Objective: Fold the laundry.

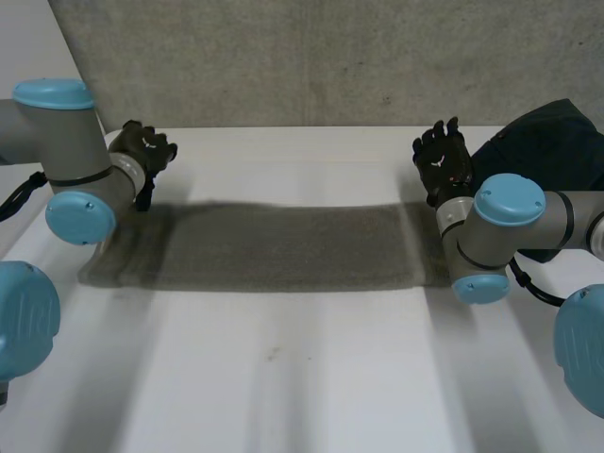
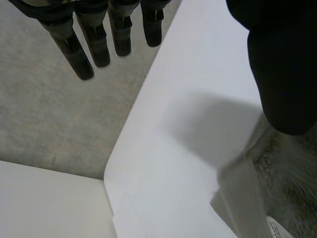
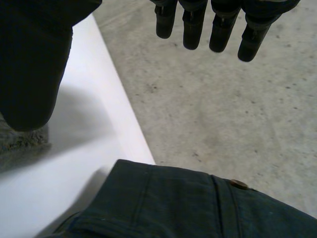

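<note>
A grey-brown towel [image 1: 274,247] lies folded into a long strip across the white table [image 1: 302,377]. My left hand [image 1: 143,149] hovers above the strip's left end, fingers [image 2: 81,49] straight and thumb apart, holding nothing. In the left wrist view the towel's end [image 2: 277,183] lies below the thumb. My right hand [image 1: 444,160] is raised over the strip's right end, its fingers [image 3: 223,29] straight and empty. A bit of the towel [image 3: 20,141] sits under its thumb.
A dark green garment [image 1: 552,156] with a button [image 3: 238,184] lies bunched at the table's far right corner, close beside my right hand. The table's far edge [image 1: 302,128] runs just past both hands, with grey floor [image 3: 223,109] beyond.
</note>
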Available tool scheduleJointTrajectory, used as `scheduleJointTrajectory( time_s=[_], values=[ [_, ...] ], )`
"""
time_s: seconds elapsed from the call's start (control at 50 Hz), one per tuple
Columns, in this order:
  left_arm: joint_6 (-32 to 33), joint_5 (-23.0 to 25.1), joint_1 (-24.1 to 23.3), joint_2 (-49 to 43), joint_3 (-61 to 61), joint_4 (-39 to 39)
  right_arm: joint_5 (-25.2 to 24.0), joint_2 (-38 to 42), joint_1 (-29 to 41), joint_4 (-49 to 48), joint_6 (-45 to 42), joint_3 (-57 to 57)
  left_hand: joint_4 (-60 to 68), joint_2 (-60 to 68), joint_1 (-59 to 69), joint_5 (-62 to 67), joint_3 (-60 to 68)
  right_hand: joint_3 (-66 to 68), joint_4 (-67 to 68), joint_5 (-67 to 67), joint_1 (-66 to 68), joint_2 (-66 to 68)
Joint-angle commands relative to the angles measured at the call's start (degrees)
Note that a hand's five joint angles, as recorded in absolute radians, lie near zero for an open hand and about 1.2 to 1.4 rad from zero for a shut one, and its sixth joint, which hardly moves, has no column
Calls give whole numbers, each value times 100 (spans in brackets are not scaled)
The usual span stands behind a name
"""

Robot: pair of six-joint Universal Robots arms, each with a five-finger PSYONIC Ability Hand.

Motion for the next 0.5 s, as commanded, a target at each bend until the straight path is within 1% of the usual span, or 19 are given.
scheduleJointTrajectory(
  time_s=[0.02,0.08,0.1,0.14,0.16,0.22,0.24,0.3,0.32,0.38,0.46,0.5],
  values=[
    [-462,-17,-111,395,39,43,330,-586,-45,40,671,251,-581,-578,-193,-658,-601,-232,-281,-276,-249,-197],
    [-753,19,-111,633,-146,95,296,-1009,-80,558,1156,463,-581,-578,-193,-658,-601,-232,-281,-276,-249,-197],
    [-928,45,-111,791,-329,130,157,-1237,-132,1057,1445,551,-581,-578,-193,-658,-601,-232,-281,-276,-249,-197],
    [-1043,98,-102,941,-524,174,-72,-1405,-194,1639,1702,604,-581,-578,-193,-658,-601,-232,-281,-276,-249,-197],
    [-1148,167,-111,1081,-725,244,-308,-1519,-255,2225,1903,622,-581,-578,-193,-658,-601,-232,-281,-276,-249,-197],
    [-1263,273,-120,1266,-1042,368,-539,-1625,-370,3010,2168,666,-581,-578,-193,-658,-601,-232,-281,-276,-249,-197],
    [-1281,326,-128,1371,-1243,464,-635,-1643,-440,3439,2290,709,-581,-578,-193,-658,-601,-232,-281,-276,-249,-197],
    [-1316,396,-164,1495,-1534,605,-671,-1626,-528,3969,2432,788,-581,-578,-193,-658,-601,405,356,361,388,440],
    [-1325,431,-190,1548,-1709,692,-688,-1608,-563,4197,2484,858,-581,-578,-193,-658,-601,1056,1007,1013,1040,1092],
    [-1308,511,-251,1601,-1991,825,-680,-1591,-625,4235,2511,1051,-581,-578,-193,-658,-601,1651,1602,1607,1634,1686],
    [-1334,555,-252,1636,-2176,930,-680,-1617,-669,3885,2511,1324,-581,-578,-193,-658,-601,1552,1503,1508,1535,1587],
    [-1343,555,-234,1645,-2229,948,-680,-1634,-678,3708,2511,1412,-581,-578,-193,-658,-601,1116,1067,1073,1100,1152]
  ],
)
